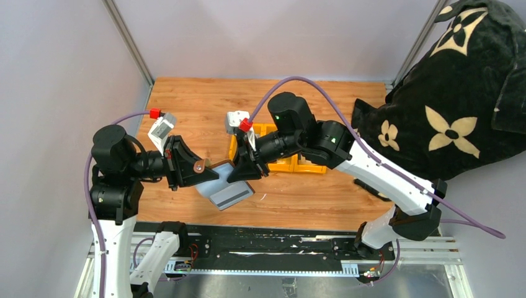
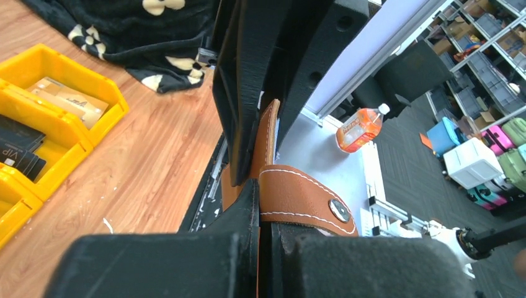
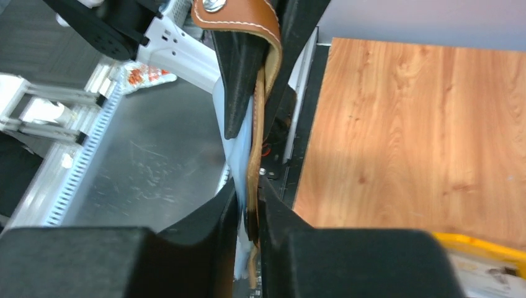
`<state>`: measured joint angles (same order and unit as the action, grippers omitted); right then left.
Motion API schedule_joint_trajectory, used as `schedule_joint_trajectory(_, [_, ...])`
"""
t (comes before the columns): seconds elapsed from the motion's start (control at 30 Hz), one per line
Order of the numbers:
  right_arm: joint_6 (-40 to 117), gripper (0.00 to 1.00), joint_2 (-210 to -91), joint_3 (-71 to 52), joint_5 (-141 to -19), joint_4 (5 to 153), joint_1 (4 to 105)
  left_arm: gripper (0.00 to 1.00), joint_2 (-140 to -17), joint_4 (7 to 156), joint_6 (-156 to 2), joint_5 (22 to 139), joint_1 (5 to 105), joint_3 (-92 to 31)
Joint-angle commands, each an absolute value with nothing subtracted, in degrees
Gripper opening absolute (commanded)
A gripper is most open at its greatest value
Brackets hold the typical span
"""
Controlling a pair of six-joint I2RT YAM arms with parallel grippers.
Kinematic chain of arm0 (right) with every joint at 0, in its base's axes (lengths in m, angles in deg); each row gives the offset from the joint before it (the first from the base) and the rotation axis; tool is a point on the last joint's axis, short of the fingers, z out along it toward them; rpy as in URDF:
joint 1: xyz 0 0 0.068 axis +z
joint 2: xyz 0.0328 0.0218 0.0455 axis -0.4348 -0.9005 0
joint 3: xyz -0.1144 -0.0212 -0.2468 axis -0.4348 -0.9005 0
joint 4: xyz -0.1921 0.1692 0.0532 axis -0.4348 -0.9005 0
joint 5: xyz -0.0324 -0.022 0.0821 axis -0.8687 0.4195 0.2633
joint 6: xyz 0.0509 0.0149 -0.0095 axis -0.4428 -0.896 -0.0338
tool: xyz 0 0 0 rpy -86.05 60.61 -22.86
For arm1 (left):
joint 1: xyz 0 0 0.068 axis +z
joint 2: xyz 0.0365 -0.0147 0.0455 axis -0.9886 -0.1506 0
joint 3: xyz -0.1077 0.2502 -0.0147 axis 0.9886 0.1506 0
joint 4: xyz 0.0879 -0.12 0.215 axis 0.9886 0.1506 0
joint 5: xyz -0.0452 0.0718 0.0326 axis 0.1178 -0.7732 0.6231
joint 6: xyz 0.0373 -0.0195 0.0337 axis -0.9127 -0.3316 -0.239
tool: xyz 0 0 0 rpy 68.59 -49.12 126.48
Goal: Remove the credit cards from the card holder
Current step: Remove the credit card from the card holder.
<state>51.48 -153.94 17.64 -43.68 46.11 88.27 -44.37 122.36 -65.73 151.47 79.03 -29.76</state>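
Observation:
The card holder (image 1: 214, 180), brown outside and pale blue inside, hangs in the air above the table's near edge between both arms. My left gripper (image 1: 200, 166) is shut on its left edge, where a brown strap (image 2: 298, 198) with a snap folds over. In the left wrist view that gripper (image 2: 263, 217) pinches the leather. My right gripper (image 1: 239, 172) meets the wallet from the right. Seen from its own wrist, the right gripper (image 3: 248, 192) presses its fingers on both sides of the brown and pale-blue layers (image 3: 251, 155). Black credit cards (image 2: 18, 149) and tan ones (image 2: 65, 99) lie in the yellow bin.
A yellow three-compartment bin (image 1: 282, 164) stands on the wooden table just behind the right gripper; its rim (image 2: 62, 139) shows in the left wrist view. A black cloth with cream flowers (image 1: 446, 118) covers the table's right side. The black rail (image 1: 248, 239) runs along the near edge.

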Motion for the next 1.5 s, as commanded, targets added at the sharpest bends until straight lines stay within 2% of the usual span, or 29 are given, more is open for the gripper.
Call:
schedule_joint_trajectory(0.0, [50.50,0.05,-155.11,20.81,-43.11,45.24,88.70,0.00,-43.74,119.40,-63.32,152.37,79.44,-28.95])
schedule_joint_trajectory(0.03, [50.12,0.01,-155.20,20.93,-43.23,45.56,88.70,0.10,-43.63,118.97,-63.19,151.80,79.48,-28.90])
schedule_joint_trajectory(0.07, [49.53,0.00,-155.11,20.98,-43.66,46.05,88.64,0.25,-43.48,118.78,-63.07,151.22,79.48,-28.86])
schedule_joint_trajectory(0.1, [48.64,0.00,-154.84,20.92,-44.26,46.70,88.50,0.46,-43.33,118.67,-63.07,150.70,79.41,-28.71])
schedule_joint_trajectory(0.2, [42.42,0.00,-151.99,17.69,-45.39,53.54,86.01,0.90,-42.66,119.13,-63.76,148.32,79.45,-28.38])
schedule_joint_trajectory(0.27, [35.02,0.00,-148.98,11.38,-45.56,63.73,83.89,0.96,-42.05,119.72,-64.53,147.39,79.44,-28.23])
schedule_joint_trajectory(0.33, [26.80,0.00,-143.80,2.82,-45.76,76.79,81.18,0.97,-41.18,120.01,-64.75,146.09,79.42,-27.87])
schedule_joint_trajectory(0.43, [16.19,0.00,-139.26,-8.11,-46.54,94.40,79.84,0.95,-39.76,118.95,-64.83,144.80,79.44,-27.03])
schedule_joint_trajectory(0.57, [6.67,0.00,-137.86,-15.70,-47.14,106.09,79.90,0.85,-38.55,114.96,-62.84,143.59,79.46,-26.12])
schedule_joint_trajectory(0.67, [2.61,0.00,-137.57,-20.10,-47.04,111.89,80.60,0.68,-38.49,112.04,-60.85,141.94,79.49,-25.50])
schedule_joint_trajectory(0.8, [1.95,0.00,-137.65,-21.48,-46.73,112.83,81.63,0.36,-39.23,111.67,-60.93,140.48,79.47,-25.35])
schedule_joint_trajectory(0.93, [2.40,0.01,-137.85,-20.67,-44.95,111.43,82.52,0.15,-39.30,111.95,-61.83,140.00,79.44,-25.07])
schedule_joint_trajectory(0.97, [2.89,0.05,-138.18,-19.73,-43.96,110.33,82.62,0.10,-39.26,112.18,-62.06,139.78,79.44,-25.07])
schedule_joint_trajectory(1.03, [4.75,0.26,-139.07,-17.62,-40.20,106.06,82.72,0.02,-39.42,113.25,-63.26,139.74,79.47,-25.29])
schedule_joint_trajectory(1.1, [11.43,0.45,-140.33,-14.07,-36.56,98.40,82.66,0.00,-39.86,116.14,-65.93,140.32,79.45,-25.78])
schedule_joint_trajectory(1.17, [20.33,0.52,-142.20,-8.28,-35.39,83.17,82.72,0.00,-40.76,119.96,-69.76,142.05,79.45,-26.57])
schedule_joint_trajectory(1.23, [27.69,0.52,-144.98,-1.78,-35.16,71.05,82.64,0.00,-41.95,126.69,-74.95,143.31,79.46,-27.68])
schedule_joint_trajectory(1.37, [37.08,0.51,-150.83,7.86,-32.66,56.31,82.75,0.00,-43.18,131.53,-78.71,145.24,79.47,-28.52])
schedule_joint_trajectory(1.47, [41.39,0.44,-153.90,13.01,-32.52,49.61,82.75,0.00,-42.82,131.46,-78.82,145.96,79.42,-28.37])
